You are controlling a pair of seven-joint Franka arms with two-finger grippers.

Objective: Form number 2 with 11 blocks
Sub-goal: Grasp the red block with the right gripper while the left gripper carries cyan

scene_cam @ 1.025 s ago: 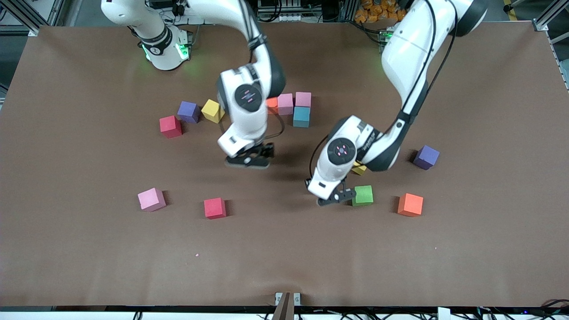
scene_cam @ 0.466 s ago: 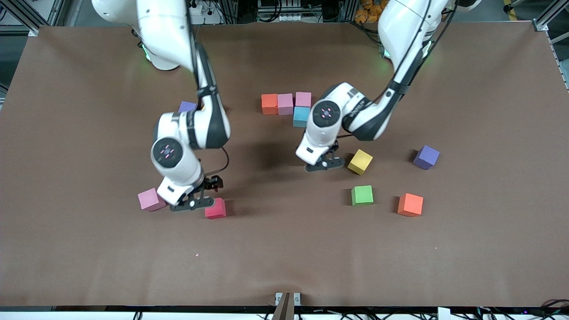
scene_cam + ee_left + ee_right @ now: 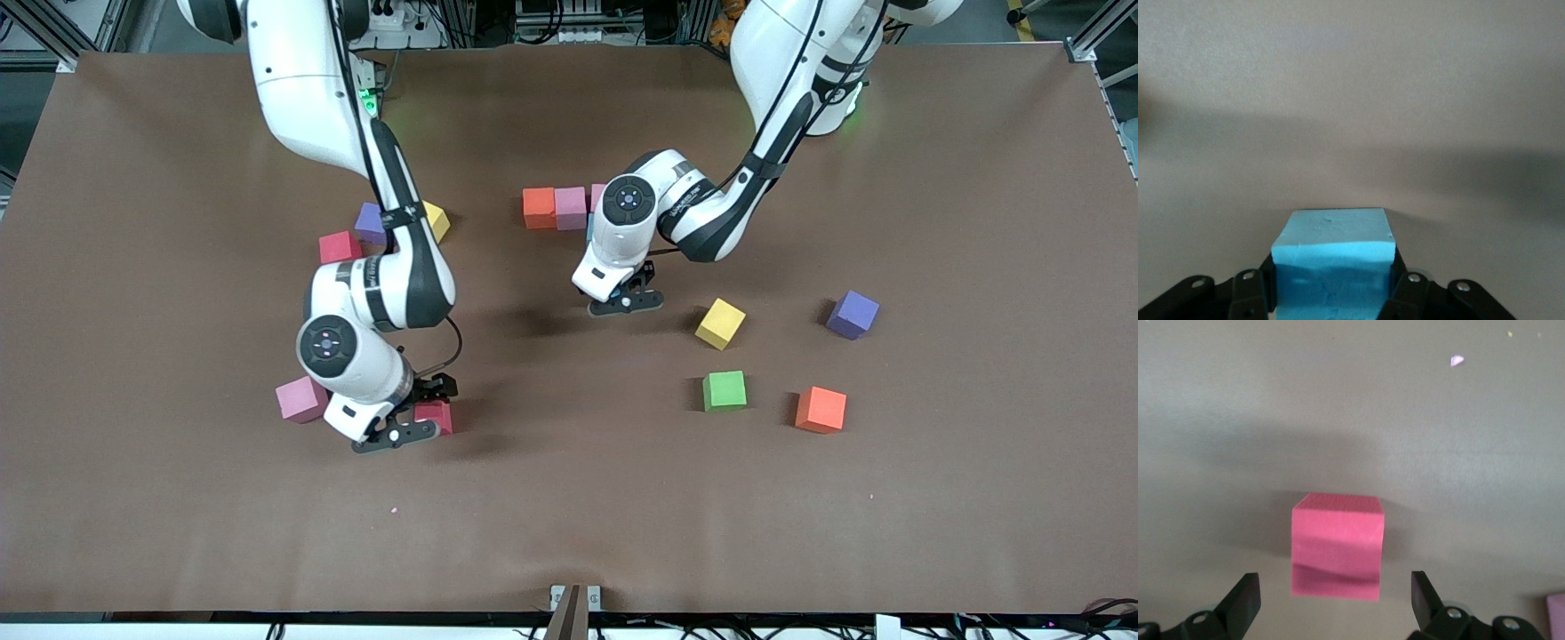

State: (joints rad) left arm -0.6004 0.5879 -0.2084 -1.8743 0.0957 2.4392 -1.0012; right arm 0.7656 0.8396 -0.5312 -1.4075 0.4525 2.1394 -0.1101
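Since half a second ago the right gripper (image 3: 411, 425) is dropping lower over the red cube (image 3: 436, 414) beside a pink cube (image 3: 300, 398), its fingers (image 3: 1243, 600) spread wide and touching nothing. The left gripper (image 3: 627, 298) is drifting toward the orange-and-pink row (image 3: 554, 207), clamping a light blue cube (image 3: 1333, 263) above bare table (image 3: 569, 516), with open room all around.

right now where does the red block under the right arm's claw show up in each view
Front view: red block beside the pink block, partly hidden by the open right claw.
Right wrist view: red block centred between the open fingers.
Left wrist view: not in it.
Shared landmark: the pink block.
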